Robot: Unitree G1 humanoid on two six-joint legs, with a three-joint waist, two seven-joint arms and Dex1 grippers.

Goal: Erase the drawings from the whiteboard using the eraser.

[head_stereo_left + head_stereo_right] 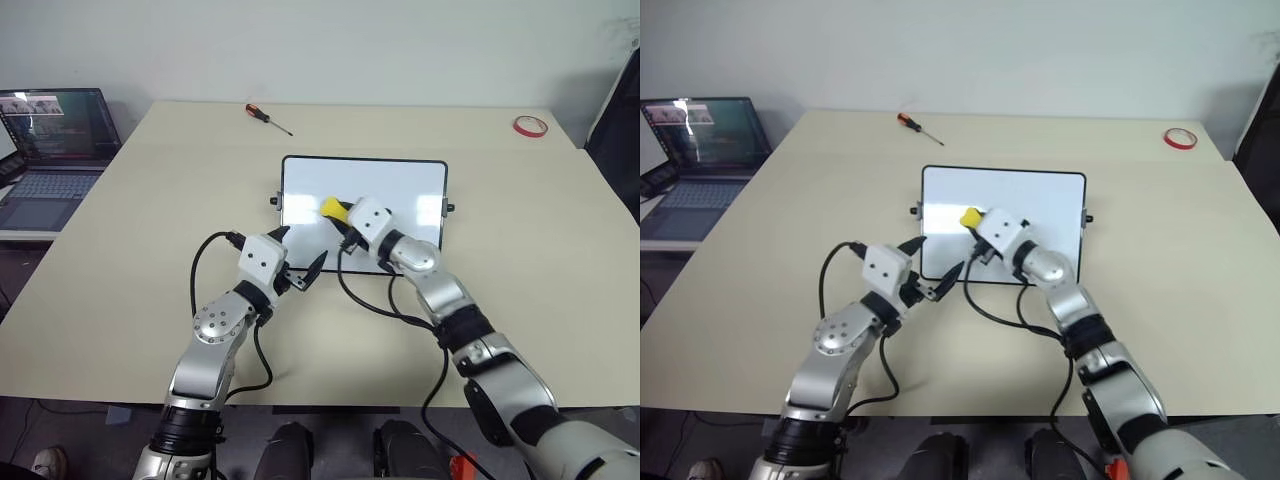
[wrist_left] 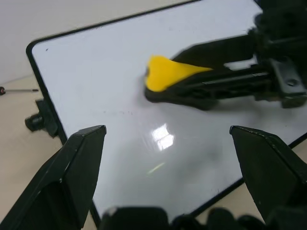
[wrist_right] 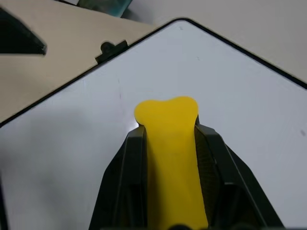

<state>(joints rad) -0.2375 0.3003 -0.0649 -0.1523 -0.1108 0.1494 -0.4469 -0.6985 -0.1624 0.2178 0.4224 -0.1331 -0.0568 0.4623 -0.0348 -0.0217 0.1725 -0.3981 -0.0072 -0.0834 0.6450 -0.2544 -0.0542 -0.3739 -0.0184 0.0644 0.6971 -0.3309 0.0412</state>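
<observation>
Whiteboard (image 1: 400, 185): laid flat near the middle of a beige table (image 1: 120, 300), black-framed, with a small knob (image 1: 450, 208) at each short side; taken as the landmark for all items below.

Eraser (image 1: 333, 208): yellow block, clamped between the closed fingers of the right gripper (image 1: 338, 212), pressed on the board's left half.

Left gripper (image 1: 297, 257): fingers spread apart and empty, held at the board's near-left corner, just beside the right gripper.

Screwdriver (image 1: 268, 117): orange-handled, lying beyond the board's far-left corner, well apart.

Red tape ring (image 1: 530, 126): beyond the board's far-right corner, near the table edge.

Laptop (image 1: 50, 150): open, well to the left of the board, off the table.

Drawings: no red marks can be made out on the exposed surface. Only the left wrist view shows the eraser's dark underside against the board; the right wrist view shows its squeezed yellow top (image 3: 168, 129).
</observation>
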